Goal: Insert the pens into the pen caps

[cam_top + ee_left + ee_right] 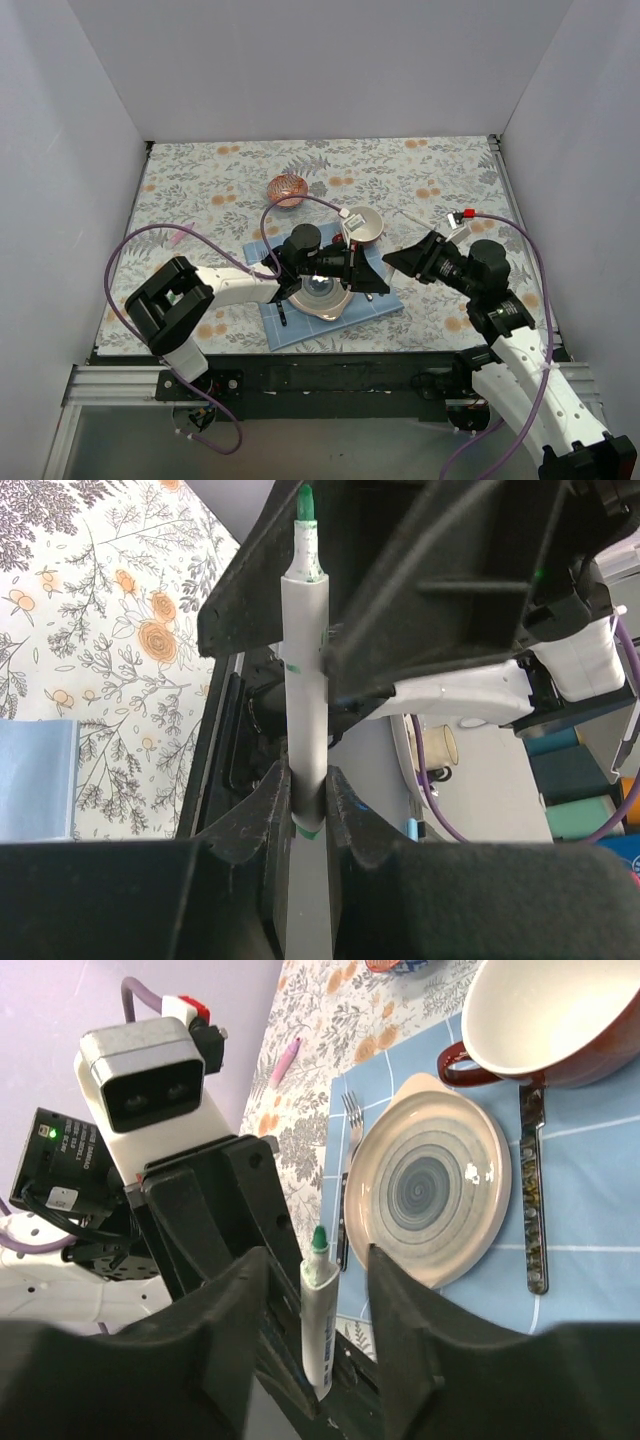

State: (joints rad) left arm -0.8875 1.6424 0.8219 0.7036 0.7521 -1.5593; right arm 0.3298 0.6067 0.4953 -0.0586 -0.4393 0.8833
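White walls stood round a flowery tabletop (200, 170) with a blue mat (378, 303) on it. The left hand (308, 790) was shut tight on the green-tipped pen (305, 710) and held it in the air near the plate (400, 1120). The right hand (317, 1257) was open, with one finger on each side of the pen's tip, not touching it. I think the two hands were so close that they could bump. That might tip the pen or smear its bare tip. I counted three pens: this one, a pink pen (286, 1060) lying well away on the cloth, and a white pen also on the cloth. There was one plate, one fork (350, 1125), one knife (536, 1210) and one cup (560, 1020). I saw no loose cap.
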